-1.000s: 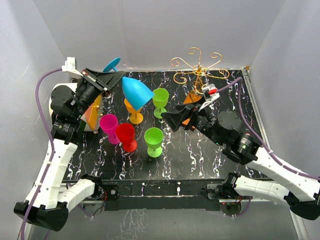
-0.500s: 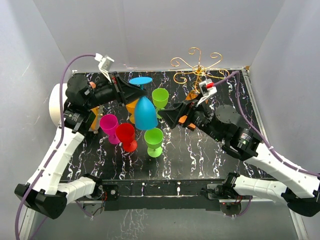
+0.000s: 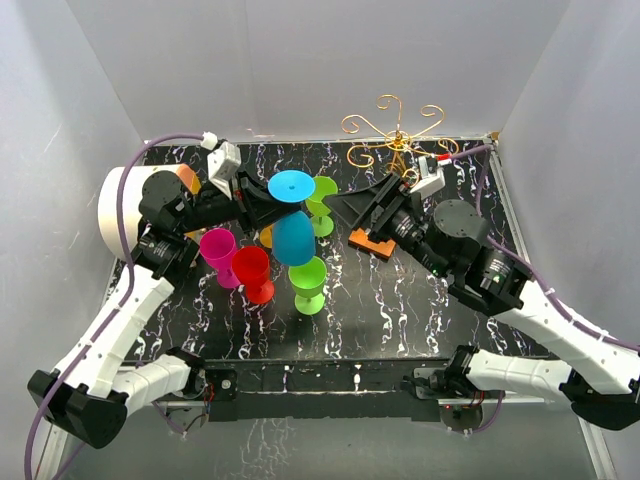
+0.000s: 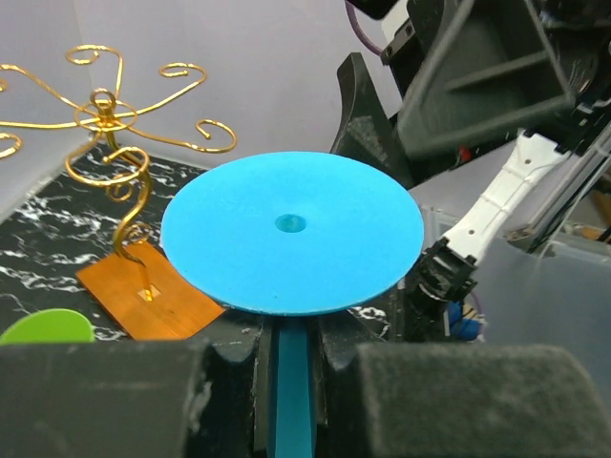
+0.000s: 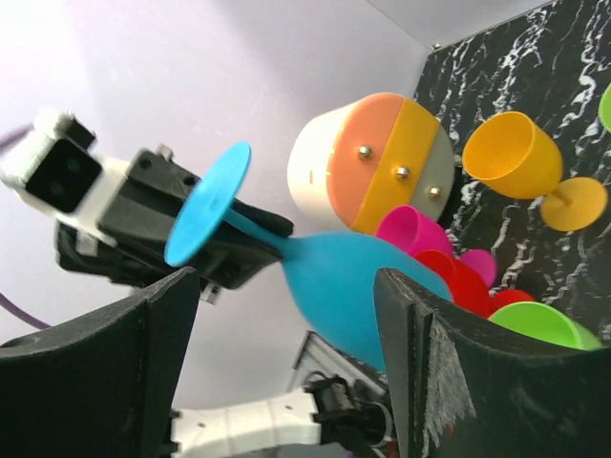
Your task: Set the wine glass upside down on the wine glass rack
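Observation:
My left gripper (image 3: pixel 262 207) is shut on the stem of a blue wine glass (image 3: pixel 292 236), held upside down above the table, round foot on top (image 4: pixel 291 229) and bowl hanging below. My right gripper (image 3: pixel 345 207) is open and empty, just right of the glass; its wrist view shows the blue bowl (image 5: pixel 358 286) between its fingers (image 5: pixel 449 382). The wine glass rack (image 3: pixel 397 135), thin gold wire with scroll arms, stands at the back right on an orange-brown base (image 3: pixel 372 243); it also shows in the left wrist view (image 4: pixel 113 124).
Several glasses stand under and around the blue one: magenta (image 3: pixel 217 250), red (image 3: pixel 251 270), two green (image 3: pixel 308 280) (image 3: pixel 322 193) and an orange one (image 5: pixel 520 157). A white, orange and yellow cylinder (image 3: pixel 118 200) sits at the left wall. Grey walls close in the table.
My left arm has swung the blue glass from tilted to fully upside down and carried it right, toward the middle. My right gripper has risen and moved up beside the glass.

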